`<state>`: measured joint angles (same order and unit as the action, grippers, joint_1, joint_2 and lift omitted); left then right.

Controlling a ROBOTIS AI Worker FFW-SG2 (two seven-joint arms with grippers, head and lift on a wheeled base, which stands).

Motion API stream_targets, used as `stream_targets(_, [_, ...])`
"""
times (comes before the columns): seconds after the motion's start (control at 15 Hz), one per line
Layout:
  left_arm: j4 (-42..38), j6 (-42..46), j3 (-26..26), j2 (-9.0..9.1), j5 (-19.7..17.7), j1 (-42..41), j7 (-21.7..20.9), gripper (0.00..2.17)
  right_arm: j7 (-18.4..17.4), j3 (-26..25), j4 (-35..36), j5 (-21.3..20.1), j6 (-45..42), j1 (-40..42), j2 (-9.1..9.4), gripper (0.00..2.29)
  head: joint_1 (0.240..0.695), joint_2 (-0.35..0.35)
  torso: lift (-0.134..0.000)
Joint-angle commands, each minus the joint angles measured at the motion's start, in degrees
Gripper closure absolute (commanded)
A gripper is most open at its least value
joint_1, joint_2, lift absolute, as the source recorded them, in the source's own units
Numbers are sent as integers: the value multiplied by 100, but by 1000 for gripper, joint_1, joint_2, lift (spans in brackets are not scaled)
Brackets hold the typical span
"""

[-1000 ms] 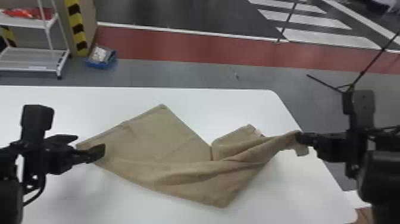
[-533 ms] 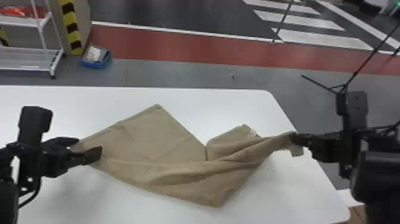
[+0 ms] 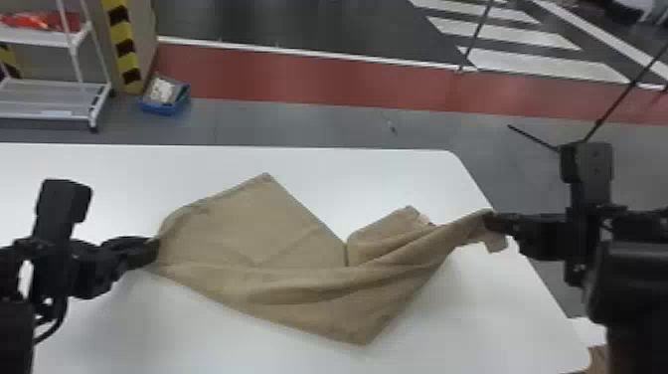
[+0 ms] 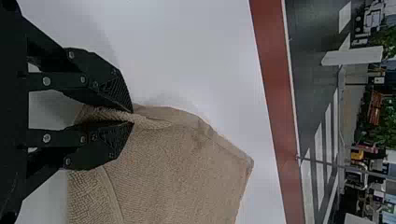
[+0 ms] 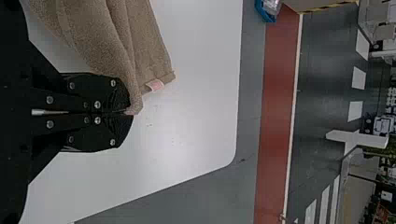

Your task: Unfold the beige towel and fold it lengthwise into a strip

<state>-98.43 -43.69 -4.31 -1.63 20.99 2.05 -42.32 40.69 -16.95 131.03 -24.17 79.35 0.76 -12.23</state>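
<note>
One beige towel (image 3: 298,298), terry-textured, partly spread and unevenly folded across a white worktop (image 3: 348,169), between two black end effectors. Left end effector (image 3: 153,251): at the towel's left end; in the left wrist view, the two ridged fingertips of the left end effector (image 4: 133,116) are closing on a gathered bit of cloth. Right end effector (image 3: 494,223): near the worktop's right edge; in the right wrist view, the right end effector (image 5: 130,112) has its fingers pressed together on a towel end, caught at the very tips. Towel particulars: a broad flat panel on the left, one corner pointing to the worktop's far side; loose, rope-like folds rising toward the right end effector; a notch at the far edge between panel and a smaller flap; another corner pointing toward the robot. One small pinkish label (image 5: 155,85), on the flap's hem. Beyond the worktop, on the floor: one white wire-shelved rack (image 3: 54,99), one blue bin (image 3: 166,107) with pale contents, one column with yellow-and-black striping (image 3: 124,45).
</note>
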Motion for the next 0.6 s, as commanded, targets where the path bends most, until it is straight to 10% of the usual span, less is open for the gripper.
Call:
stream_targets(0.0, [-62,-110,-70,-21,124,6,-14,2145,0,69,-34,0,7,-129,-7,2044,695,-233,-126])
stream_targets(0.53, [-229,-813,-1608,-153,10,859,259,2145,-343,1511,-2433,88,-2279,-2405,-16,2044,695,-43,-126])
